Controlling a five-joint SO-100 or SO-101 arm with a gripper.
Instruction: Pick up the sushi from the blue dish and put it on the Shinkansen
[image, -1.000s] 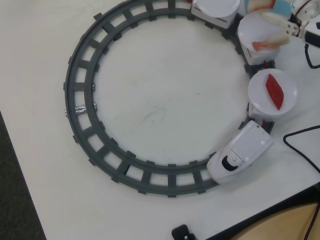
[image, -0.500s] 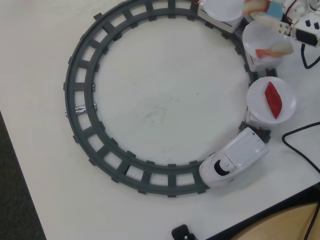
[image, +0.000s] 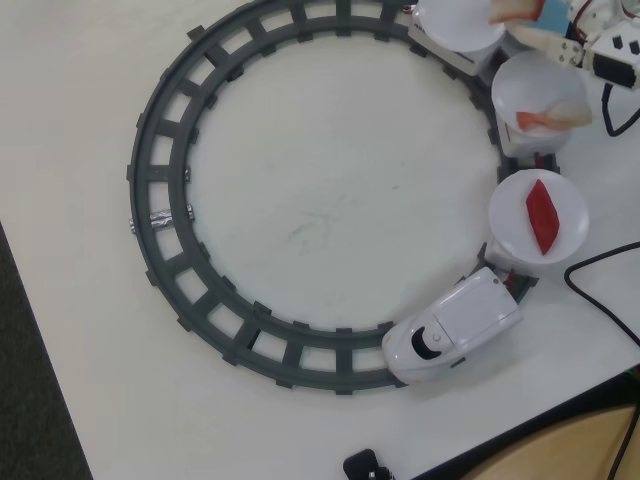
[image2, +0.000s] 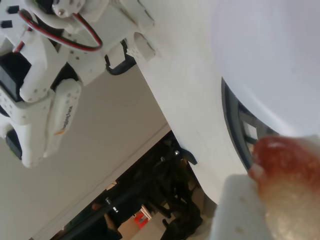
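Gripper (image: 525, 15) at the top right edge of the overhead view, mostly cut off; it appears closed on the sushi (image2: 287, 170), which fills the lower right of the wrist view as a blurred red-orange top over pale rice against a white finger. Grip looks real but jaw contact itself is not visible.

Landmark: the Shinkansen (image: 452, 327), nose low on the grey track (image: 165, 180), overhead view.
- Car just behind the engine: white plate (image: 538, 218) carrying a flat red slice (image: 541, 212).
- Next car back: plate (image: 540, 95) with a pale piece with an orange tail (image: 545, 118).
- Third car back: plate (image: 458, 20), seems bare, partly cropped. Gripper hangs just beside it, on the outer side of the track.
- Blue dish: only a sliver of blue (image: 553, 12) by the gripper; too cropped to be sure.

Step in hand, as judged: carry sushi over the train and set it on a plate. Doing it well:
- Aim for the bare third plate, not the two taken ones.
- Centre over the plate before lowering; rims are shallow.
- Lower close, then open; dropping from height risks a bounce off.
- Keep fingers clear of the neighbouring plate.
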